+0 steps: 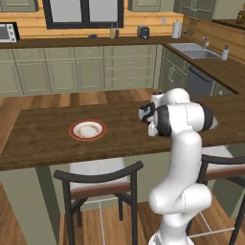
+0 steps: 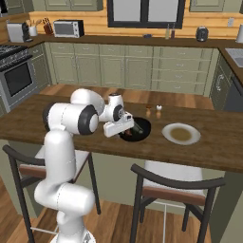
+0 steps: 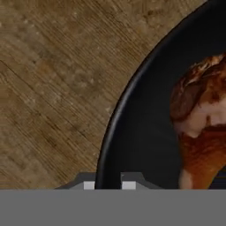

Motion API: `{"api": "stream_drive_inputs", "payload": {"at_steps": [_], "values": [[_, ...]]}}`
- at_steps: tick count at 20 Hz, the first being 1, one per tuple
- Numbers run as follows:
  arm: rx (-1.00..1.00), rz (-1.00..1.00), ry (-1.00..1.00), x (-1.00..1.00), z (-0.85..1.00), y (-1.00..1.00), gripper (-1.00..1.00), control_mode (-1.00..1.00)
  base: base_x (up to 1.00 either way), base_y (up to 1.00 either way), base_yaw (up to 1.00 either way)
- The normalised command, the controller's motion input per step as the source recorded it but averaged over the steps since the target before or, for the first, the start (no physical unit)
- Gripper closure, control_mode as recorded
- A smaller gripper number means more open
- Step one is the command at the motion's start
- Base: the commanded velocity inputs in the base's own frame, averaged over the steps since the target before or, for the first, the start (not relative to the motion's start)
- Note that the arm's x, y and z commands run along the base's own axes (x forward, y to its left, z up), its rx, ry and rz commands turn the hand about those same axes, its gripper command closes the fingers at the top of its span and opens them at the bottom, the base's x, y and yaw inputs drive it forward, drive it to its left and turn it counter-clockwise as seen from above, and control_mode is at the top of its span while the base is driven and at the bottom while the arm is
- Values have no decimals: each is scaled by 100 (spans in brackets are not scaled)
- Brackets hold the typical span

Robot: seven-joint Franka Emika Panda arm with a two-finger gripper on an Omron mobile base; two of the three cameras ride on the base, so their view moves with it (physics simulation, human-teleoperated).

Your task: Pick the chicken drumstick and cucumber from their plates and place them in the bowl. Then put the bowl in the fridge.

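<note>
Reddish-brown chicken drumstick (image 3: 201, 123) lies inside the black bowl (image 3: 132, 132)

Glossy white arm (image 1: 184, 158) of rounded segments with dark joint bands.

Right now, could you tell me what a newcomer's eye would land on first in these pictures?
First the white arm, bent low over the wooden counter, its gripper shut on the rim of the black bowl. In the hand view, the reddish-brown drumstick lies inside that bowl. Next, two emptied plates: the red-rimmed plate to the arm's left and the cream plate just right of the bowl.
</note>
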Motion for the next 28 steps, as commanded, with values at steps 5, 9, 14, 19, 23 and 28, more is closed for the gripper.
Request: {"api": "stream_drive_inputs", "payload": {"at_steps": [5, 9, 14, 19, 23, 28], "values": [[7, 27, -14, -89, 79, 0, 100, -100, 0, 0, 0], [14, 27, -1, -100, 76, 9, 100, -100, 0, 0, 0], [12, 27, 0, -100, 47, 30, 100, -100, 0, 0, 0], [6, 35, -4, -100, 40, 37, 100, -100, 0, 0, 0], [0, 28, 0, -92, 44, 59, 100, -100, 0, 0, 0], [0, 19, -13, -98, 27, 53, 100, -100, 0, 0, 0]]}}
